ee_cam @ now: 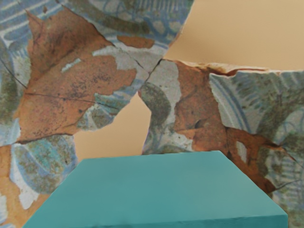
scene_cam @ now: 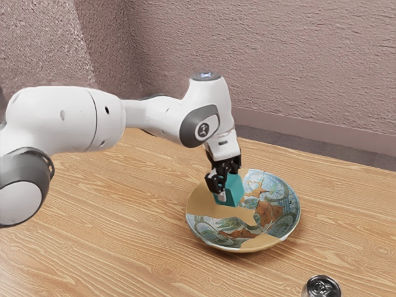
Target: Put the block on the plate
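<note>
My gripper [scene_cam: 226,185] is over the rear left part of the plate in the exterior view, pointing down and shut on a teal block [scene_cam: 232,191]. The far finger is largely hidden behind the block. The plate [scene_cam: 269,211] is a wide, shallow dish with blue-grey, rust and tan patches. In the wrist view the block [ee_cam: 156,190] lies at the lower edge, with the patterned plate [ee_cam: 71,85] beneath and beyond it. Whether the block's underside touches the plate I cannot tell.
A dark metal can [scene_cam: 323,287] stands at the exterior view's lower right, apart from the plate. The wooden table [scene_cam: 111,247] extends around the plate, and a textured wall [scene_cam: 278,62] rises behind.
</note>
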Robot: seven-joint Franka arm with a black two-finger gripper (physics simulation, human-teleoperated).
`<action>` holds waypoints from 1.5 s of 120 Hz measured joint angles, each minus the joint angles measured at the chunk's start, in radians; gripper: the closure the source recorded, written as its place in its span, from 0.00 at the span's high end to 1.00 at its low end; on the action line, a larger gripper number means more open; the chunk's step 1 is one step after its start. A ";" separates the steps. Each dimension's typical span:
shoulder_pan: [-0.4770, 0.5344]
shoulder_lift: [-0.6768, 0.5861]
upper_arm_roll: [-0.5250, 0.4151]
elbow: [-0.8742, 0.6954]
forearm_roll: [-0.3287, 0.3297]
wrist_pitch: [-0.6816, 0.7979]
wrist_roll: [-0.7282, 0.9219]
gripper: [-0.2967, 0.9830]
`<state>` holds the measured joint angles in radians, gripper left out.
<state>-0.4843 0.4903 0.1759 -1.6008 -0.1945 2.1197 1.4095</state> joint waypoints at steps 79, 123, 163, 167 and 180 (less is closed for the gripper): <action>0.000 0.094 -0.006 0.005 -0.006 0.044 -0.005 0.64; -0.006 -0.012 -0.008 -0.015 -0.006 0.013 -0.021 0.75; -0.013 -0.234 0.039 -0.053 0.029 -0.167 -0.271 0.76; -0.012 -0.260 0.049 -0.053 0.038 -0.195 -0.309 0.76; -0.012 -0.312 0.077 -0.051 0.058 -0.278 -0.438 0.77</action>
<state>-0.4962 0.1787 0.2527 -1.6518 -0.1366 1.8412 0.9714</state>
